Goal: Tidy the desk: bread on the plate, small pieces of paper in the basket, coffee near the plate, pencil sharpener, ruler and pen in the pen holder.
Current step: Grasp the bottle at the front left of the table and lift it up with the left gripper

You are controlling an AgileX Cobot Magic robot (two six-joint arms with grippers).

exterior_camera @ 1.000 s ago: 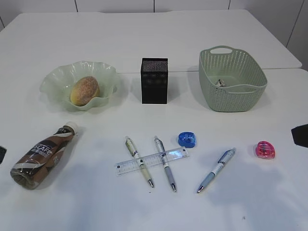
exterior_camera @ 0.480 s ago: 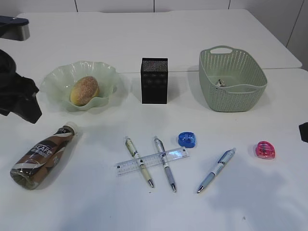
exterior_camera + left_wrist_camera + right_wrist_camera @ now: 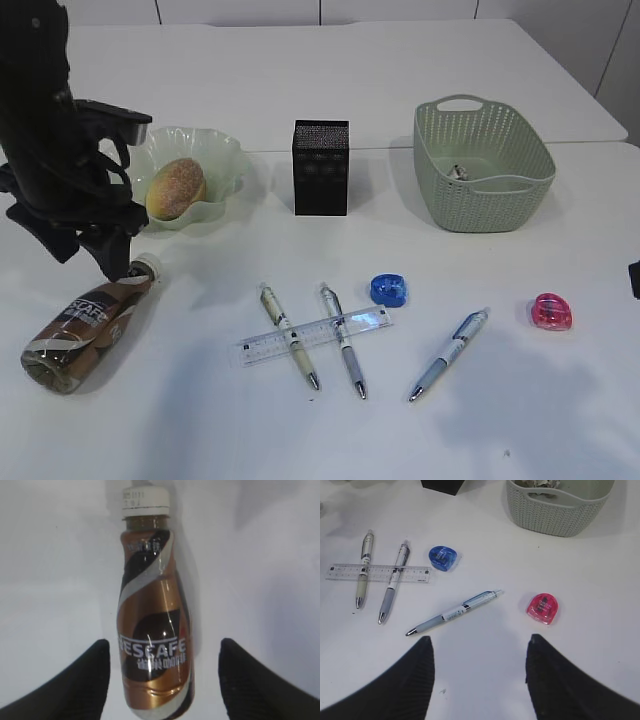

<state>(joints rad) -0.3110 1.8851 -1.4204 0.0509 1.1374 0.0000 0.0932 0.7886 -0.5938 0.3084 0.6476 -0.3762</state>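
Observation:
A brown coffee bottle [image 3: 85, 325] lies on its side at the front left, white cap toward the green glass plate [image 3: 222, 158], which holds the bread [image 3: 177, 187]. My left gripper [image 3: 92, 258] is open just above the bottle. In the left wrist view its fingers [image 3: 162, 647] flank the bottle [image 3: 152, 605] without touching it. A ruler [image 3: 315, 335] lies across two pens [image 3: 290, 335] [image 3: 343, 340], with a third pen [image 3: 449, 353] to their right. A blue sharpener [image 3: 389, 290] and a pink sharpener [image 3: 552, 311] lie nearby. My right gripper [image 3: 479, 642] is open and empty.
The black pen holder [image 3: 321, 167] stands at the back centre. The green basket [image 3: 482, 190] at the back right holds a scrap of paper [image 3: 457, 172]. The right wrist view shows the third pen [image 3: 454, 612], pink sharpener [image 3: 543, 608], blue sharpener [image 3: 443, 558] and ruler [image 3: 379, 573].
My left arm has come in from the left and moved down to the coffee bottle. My right gripper has stayed at the right edge of the exterior view.

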